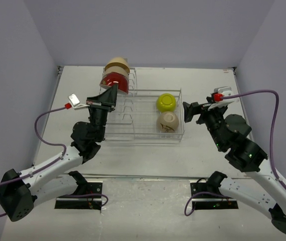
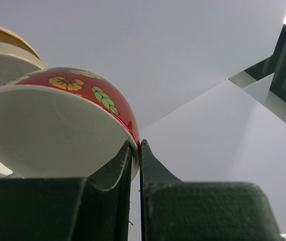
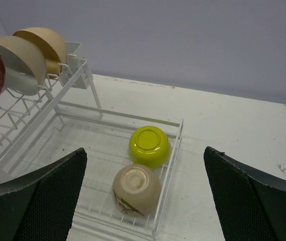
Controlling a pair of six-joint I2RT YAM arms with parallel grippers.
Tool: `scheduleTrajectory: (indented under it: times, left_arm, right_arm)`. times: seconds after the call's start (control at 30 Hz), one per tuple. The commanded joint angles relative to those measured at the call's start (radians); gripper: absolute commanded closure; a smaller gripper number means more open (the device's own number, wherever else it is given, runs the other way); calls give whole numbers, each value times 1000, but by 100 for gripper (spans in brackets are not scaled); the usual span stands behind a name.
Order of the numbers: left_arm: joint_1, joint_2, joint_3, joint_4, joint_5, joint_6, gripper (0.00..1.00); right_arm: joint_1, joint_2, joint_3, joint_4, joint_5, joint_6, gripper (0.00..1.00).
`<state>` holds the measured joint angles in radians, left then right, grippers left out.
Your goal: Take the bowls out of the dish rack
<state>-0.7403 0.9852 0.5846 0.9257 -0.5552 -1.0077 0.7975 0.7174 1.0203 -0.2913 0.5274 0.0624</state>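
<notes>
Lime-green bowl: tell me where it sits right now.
In the top view, the lime-green bowl lies upside down in the right end of the dish rack basket, just beyond the beige bowl.

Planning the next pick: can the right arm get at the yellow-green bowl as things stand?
Probably yes: the right pincer stands open beside the dish rack, and the yellow-green bowl lies upside down in its basket, uncovered.

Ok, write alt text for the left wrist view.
The left gripper is shut on the rim of a red bowl with yellow flowers and a white inside, seen from below. A tan bowl shows beyond it at upper left.
</notes>
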Motion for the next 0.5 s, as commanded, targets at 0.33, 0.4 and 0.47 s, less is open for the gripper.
scheduleTrajectory:
  times: [0.33,0.4,0.47]
  left_arm:
    - [-5,-252,657,-1032,-228,314,100]
    - [-5,-205,785,-1245,-320,313,100]
    - [-5,-152,965,-1562,-455,258,100]
  right_arm:
    - [-6,-38,32,-3,-12,-12,1]
    - [-6,-36,43,-15,-15,-9,1]
    - [-6,-29,53,-29,-29,5,1]
